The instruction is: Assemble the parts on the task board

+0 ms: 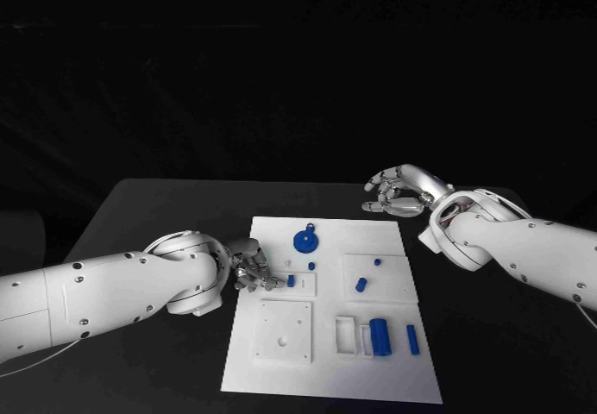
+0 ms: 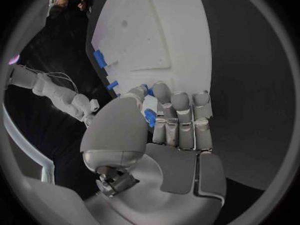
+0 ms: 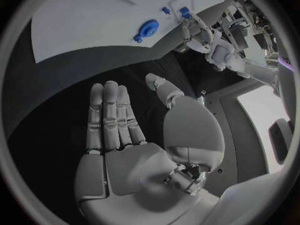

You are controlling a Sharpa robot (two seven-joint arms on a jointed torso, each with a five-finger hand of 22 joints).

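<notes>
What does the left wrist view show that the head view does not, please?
Left wrist view alone: the palm side of the left hand. Head view alone: the open right hand off the board's far corner. Both: the round blue wheel-shaped part, a blue cylinder near the board's front, the white task board and the left hand.

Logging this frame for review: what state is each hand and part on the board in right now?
left hand: holding nothing, fingers near a small blue part at the task board's left side.
right hand: open, holding nothing, off the board's far right corner.
blue wheel part: on the board, untouched.
two blue pegs: lying flat near the front.
</notes>
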